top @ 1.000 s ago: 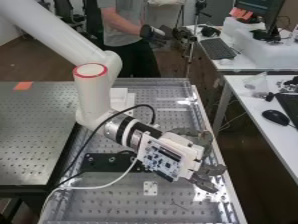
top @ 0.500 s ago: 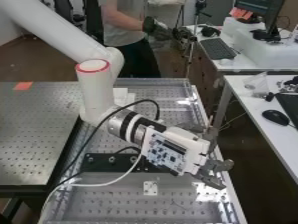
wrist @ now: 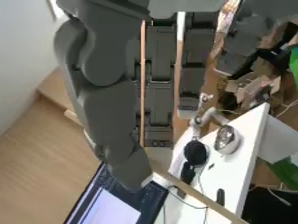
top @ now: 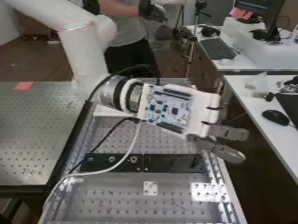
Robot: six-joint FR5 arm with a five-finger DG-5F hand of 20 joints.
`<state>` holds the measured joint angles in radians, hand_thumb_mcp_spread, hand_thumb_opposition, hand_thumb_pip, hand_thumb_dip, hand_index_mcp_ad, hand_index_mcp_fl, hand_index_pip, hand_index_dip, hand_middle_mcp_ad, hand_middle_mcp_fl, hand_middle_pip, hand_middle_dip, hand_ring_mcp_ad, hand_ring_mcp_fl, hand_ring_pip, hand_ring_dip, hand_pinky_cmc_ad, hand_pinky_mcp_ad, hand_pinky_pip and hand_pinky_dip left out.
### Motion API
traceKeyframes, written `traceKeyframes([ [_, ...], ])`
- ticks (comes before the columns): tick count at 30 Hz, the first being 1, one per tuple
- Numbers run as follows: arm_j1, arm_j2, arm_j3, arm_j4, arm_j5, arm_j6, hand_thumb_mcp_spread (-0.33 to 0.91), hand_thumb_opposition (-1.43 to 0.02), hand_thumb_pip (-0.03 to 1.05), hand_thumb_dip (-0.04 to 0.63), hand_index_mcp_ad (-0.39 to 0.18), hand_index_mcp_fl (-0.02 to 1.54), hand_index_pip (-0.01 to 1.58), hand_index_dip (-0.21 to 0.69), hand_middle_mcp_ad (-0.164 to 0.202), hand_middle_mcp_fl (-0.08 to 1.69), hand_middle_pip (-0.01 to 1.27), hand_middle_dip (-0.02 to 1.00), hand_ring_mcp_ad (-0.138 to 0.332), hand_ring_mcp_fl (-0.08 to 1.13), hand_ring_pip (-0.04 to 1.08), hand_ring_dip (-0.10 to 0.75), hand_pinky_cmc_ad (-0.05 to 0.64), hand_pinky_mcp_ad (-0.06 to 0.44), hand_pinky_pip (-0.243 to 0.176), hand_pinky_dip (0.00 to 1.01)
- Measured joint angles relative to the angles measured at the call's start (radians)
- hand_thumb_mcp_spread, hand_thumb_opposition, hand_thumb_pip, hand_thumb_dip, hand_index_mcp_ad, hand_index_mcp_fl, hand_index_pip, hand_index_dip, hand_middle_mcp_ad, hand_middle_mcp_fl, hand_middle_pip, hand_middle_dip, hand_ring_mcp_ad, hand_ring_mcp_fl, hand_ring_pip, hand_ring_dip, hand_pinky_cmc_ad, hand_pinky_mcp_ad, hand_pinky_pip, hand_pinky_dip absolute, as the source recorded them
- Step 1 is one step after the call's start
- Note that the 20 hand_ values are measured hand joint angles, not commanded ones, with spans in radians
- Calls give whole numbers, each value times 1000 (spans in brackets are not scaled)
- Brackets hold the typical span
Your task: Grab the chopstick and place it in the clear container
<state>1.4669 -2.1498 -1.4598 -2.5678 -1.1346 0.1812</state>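
The hand (top: 214,146) is up over the bench's right side in the high view, fingers pointing right beyond the bench edge. In the wrist view, the hand (wrist: 106,95) has its thumb and fingers round a thin pale chopstick (wrist: 203,196). The stick runs diagonally behind the thumb, with a short piece showing on the thumb's other side; the pinch itself is partly hidden. A clear container (top: 255,84), its outline hard to make out, stands on the white desk at the right, apart from the hand.
A black bracket (top: 173,163) and a small white plate (top: 151,188) lie on the perforated bench (top: 113,202). A mouse (top: 274,117) and a keyboard (top: 217,48) are on the desks. A laptop (wrist: 120,200) lies below the hand.
The arm has lifted the hand off the bench area and tilted its wrist, so the hand sits higher and farther right in the high view.
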Motion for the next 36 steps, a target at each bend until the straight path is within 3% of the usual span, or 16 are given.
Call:
traceKeyframes([
  [6, 25, 62, -30, -23, 21, -15, 798, -1093, 394, 272, -38, 1429, 56, 543, 23, 1442, 80, 627, 66, 602, 113, 414, 367, 232, 0, 155],
  [12, 68, 114, -68, -68, 56, 11, 796, -1093, 394, 272, -40, 1426, 54, 545, 28, 1442, 80, 627, 66, 613, 113, 414, 365, 243, 2, 155],
  [21, 173, 168, -119, -106, 148, 19, 794, -1093, 394, 272, -40, 1429, 51, 546, 42, 1442, 80, 627, 66, 614, 110, 414, 365, 251, 2, 155],
  [36, 412, 136, -51, -178, 451, -1, 785, -1093, 394, 300, -40, 1431, 51, 564, 44, 1443, 84, 627, 66, 630, 117, 422, 367, 248, 0, 154],
])
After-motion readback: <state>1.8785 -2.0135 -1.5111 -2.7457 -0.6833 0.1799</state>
